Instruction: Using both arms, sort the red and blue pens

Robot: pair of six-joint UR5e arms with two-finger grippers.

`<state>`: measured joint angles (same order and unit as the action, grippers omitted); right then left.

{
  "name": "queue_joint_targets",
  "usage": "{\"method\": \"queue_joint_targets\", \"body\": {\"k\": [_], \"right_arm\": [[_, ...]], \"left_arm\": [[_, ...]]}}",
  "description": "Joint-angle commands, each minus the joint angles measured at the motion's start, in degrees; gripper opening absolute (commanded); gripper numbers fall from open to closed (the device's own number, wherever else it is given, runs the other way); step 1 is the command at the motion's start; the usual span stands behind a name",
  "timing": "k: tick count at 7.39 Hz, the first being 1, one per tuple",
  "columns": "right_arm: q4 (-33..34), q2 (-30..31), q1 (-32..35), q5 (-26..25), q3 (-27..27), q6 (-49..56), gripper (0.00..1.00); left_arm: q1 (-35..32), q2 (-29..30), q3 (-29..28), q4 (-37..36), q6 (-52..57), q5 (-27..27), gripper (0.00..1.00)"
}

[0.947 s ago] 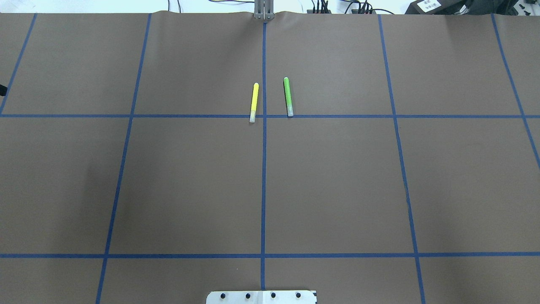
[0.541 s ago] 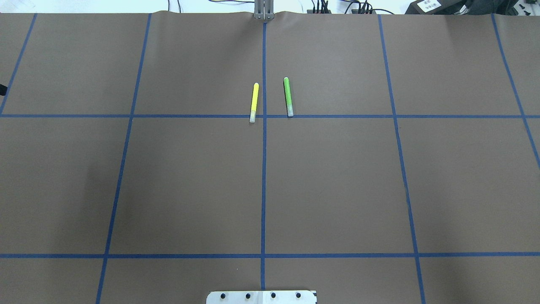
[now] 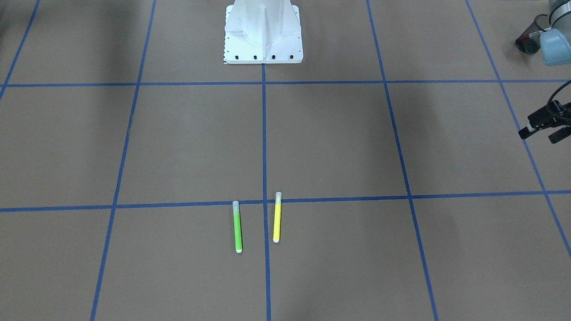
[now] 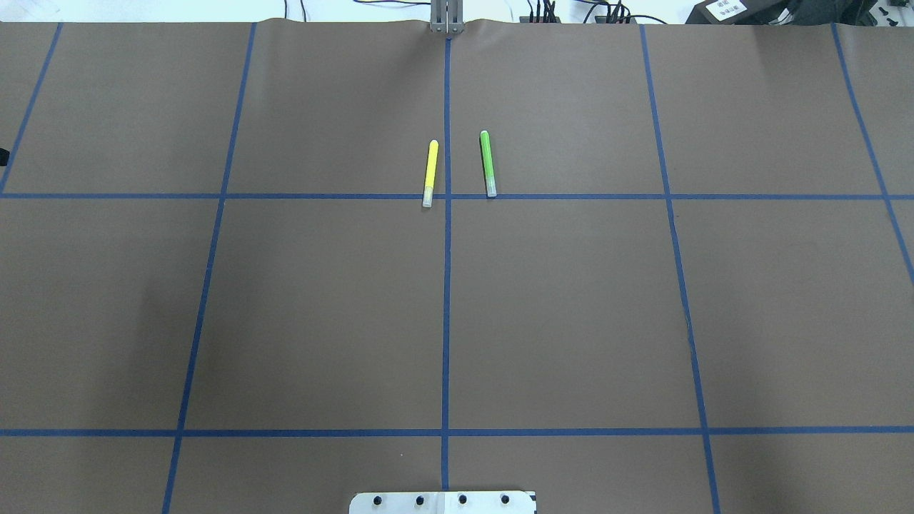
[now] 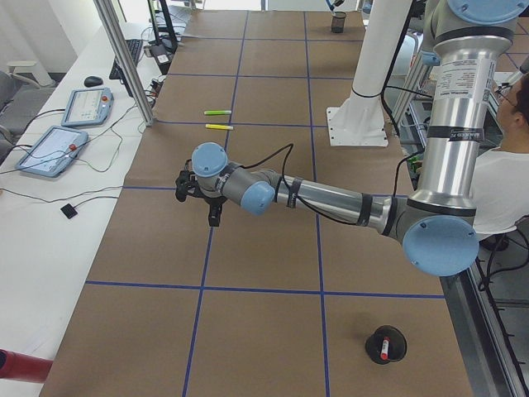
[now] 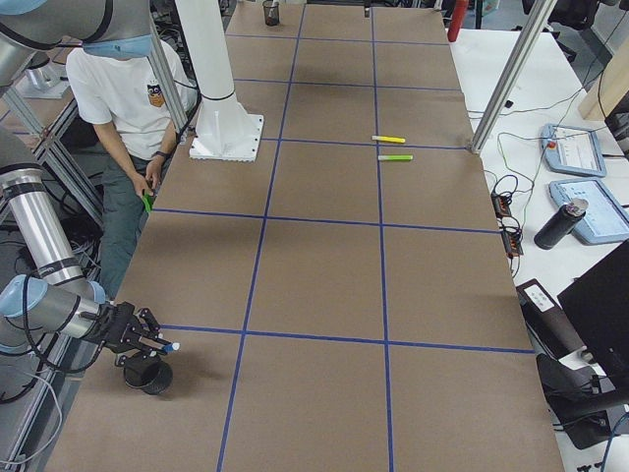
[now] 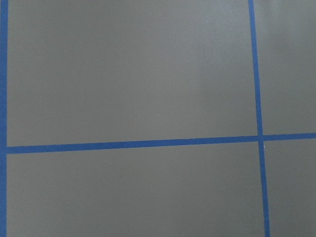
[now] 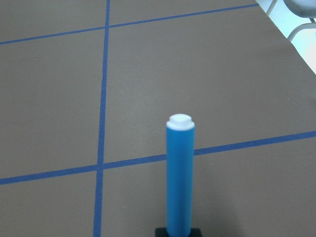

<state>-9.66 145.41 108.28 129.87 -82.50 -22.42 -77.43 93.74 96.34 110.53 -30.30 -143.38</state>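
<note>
Right tool [image 6: 140, 339]: grips blue pen [image 8: 180, 177] close above black cup [image 6: 147, 376] near desk's right end.
Left tool [image 3: 538, 135]: jaws apart, empty, now slips farther off overhead view's left edge.
Red pen [image 5: 383, 351]: sits in second cup [image 5: 388, 341] at desk's left end; blue drop likely next.

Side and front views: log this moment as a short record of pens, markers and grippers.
blue-barrelled pen with white end: held in right gripper, near a black cup
white pen with red end: standing in a second black cup
left gripper: open, empty
green marker, yellow marker: lying side by side, apart, far from both grippers
</note>
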Motion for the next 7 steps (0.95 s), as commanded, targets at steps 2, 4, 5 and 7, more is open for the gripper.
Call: {"method": "queue_joint_targets", "body": {"k": [2,4,5,7], "right_arm": [[0.1,3.6,1.0,-1.8,0.1,1.3,0.0],[0.2,3.7,1.1,-3.7,0.1,1.5,0.0],[0.3,3.5,1.1,-4.8,0.2,1.6,0.0],[0.7,3.3,1.7,-5.0,0.3,1.8,0.0]], "left_arm": [[0.1,-0.2,-0.1,1.4,-1.5,0.0,0.98],[0.1,-0.2,0.0,1.5,-1.6,0.0,0.98],[0.1,-0.2,0.0,1.5,-1.5,0.0,0.98],[0.1,-0.2,0.0,1.4,-1.5,0.0,0.98]]}}
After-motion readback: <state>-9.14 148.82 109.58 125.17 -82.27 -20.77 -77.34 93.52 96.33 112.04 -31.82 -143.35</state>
